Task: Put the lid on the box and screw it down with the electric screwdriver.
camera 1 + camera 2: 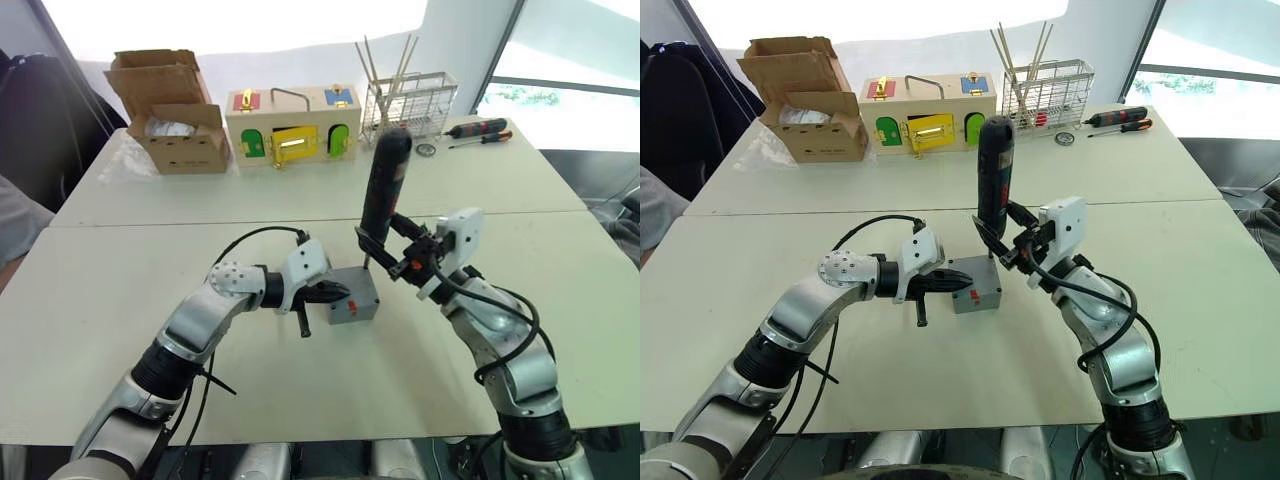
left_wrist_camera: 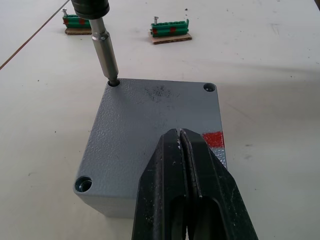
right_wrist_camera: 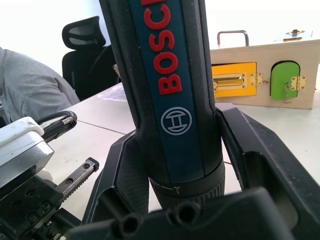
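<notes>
We see the box [image 1: 976, 286] standing near the middle of the white table [image 1: 1200, 290], with the lid [image 2: 150, 125] already seated on top of it and a small red mark on one side. Our left hand [image 1: 952, 284] has its two black fingers [image 2: 170, 195] pressed together with nothing between them, and their tips rest on the lid's top face, in from the edge by the red mark. Our right hand [image 1: 1012, 250] is clamped around the lower body of the electric screwdriver [image 1: 995, 175], which stands nearly upright, leaning slightly. Its metal bit [image 2: 106, 55] comes down into the screw hole at one corner of the lid; two other corner holes show in the left wrist view. Two small green strips [image 2: 170, 29] holding screws lie on the table beyond the box. Along the far edge of the table stand a brown cardboard box [image 1: 172, 110], a wooden box with coloured doors [image 1: 292, 125], a wire basket [image 1: 410, 108] and two hand screwdrivers [image 1: 478, 131].
</notes>
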`<act>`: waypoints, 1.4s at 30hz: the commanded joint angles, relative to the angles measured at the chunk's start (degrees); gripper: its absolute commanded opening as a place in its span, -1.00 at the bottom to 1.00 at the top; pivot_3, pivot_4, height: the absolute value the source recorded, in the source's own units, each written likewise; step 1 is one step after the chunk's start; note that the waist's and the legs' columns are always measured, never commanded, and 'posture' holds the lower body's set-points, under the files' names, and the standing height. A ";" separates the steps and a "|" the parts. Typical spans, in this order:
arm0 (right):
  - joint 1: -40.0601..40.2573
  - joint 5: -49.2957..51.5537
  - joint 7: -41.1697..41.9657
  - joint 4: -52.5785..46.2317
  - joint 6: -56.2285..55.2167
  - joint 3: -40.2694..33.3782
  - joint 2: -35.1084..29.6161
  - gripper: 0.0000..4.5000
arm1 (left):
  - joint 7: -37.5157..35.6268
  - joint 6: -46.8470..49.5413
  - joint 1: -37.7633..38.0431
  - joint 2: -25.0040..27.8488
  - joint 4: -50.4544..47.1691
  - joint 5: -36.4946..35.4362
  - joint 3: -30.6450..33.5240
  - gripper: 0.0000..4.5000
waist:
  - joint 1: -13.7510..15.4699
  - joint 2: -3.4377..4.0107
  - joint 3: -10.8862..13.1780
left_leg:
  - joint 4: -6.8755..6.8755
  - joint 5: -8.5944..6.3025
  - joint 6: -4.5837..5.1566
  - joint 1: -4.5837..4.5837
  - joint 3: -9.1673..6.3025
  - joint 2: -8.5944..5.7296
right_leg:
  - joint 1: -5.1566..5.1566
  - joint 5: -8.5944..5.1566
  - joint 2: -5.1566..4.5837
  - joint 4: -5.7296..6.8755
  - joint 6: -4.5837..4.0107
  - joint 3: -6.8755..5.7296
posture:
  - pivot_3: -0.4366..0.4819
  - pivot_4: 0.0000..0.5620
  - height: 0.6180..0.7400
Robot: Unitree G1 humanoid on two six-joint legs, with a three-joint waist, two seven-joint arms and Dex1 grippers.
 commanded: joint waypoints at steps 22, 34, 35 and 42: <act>1.13 3.82 1.46 -2.34 7.80 -2.69 -2.83 -0.17 | 0.33 0.75 1.36 1.06 1.34 1.47 -0.81 -1.00 | 0.15 -0.07 0.00 | -0.05 -0.01 0.01 -0.02 -0.02 0.01 | -0.02 -0.03 -0.02 -0.05 0.01 0.00 | -0.05 -0.47 1.00; -24.84 28.17 -6.84 -7.17 25.83 -22.45 -6.43 -0.17 | 1.07 0.61 3.21 -0.02 -0.83 -3.37 5.07 -1.00 | 0.30 0.24 0.97 | -0.04 0.04 -0.05 -1.12 -0.07 -0.01 | -0.88 0.07 -0.03 0.05 -0.11 -0.02 | -0.05 -0.47 1.00; -25.65 29.54 -7.21 -6.67 26.78 -23.42 -6.94 -0.17 | 1.46 1.21 3.61 -0.45 -1.77 -4.70 6.49 -1.00 | 0.30 0.22 1.00 | -0.04 0.04 -0.05 -1.15 -0.08 -0.01 | -0.89 0.07 -0.03 0.03 -0.11 -0.02 | -0.05 -0.47 1.00; -27.35 32.99 -10.29 -1.15 38.94 -26.51 -15.86 -0.17 | 4.62 4.50 2.53 -1.74 -6.11 -11.63 15.44 -1.00 | 0.37 0.27 1.50 | 0.20 0.06 -0.06 -1.79 -0.06 -0.07 | -1.38 0.13 -0.07 0.04 -0.17 -0.03 | -0.05 -0.47 1.00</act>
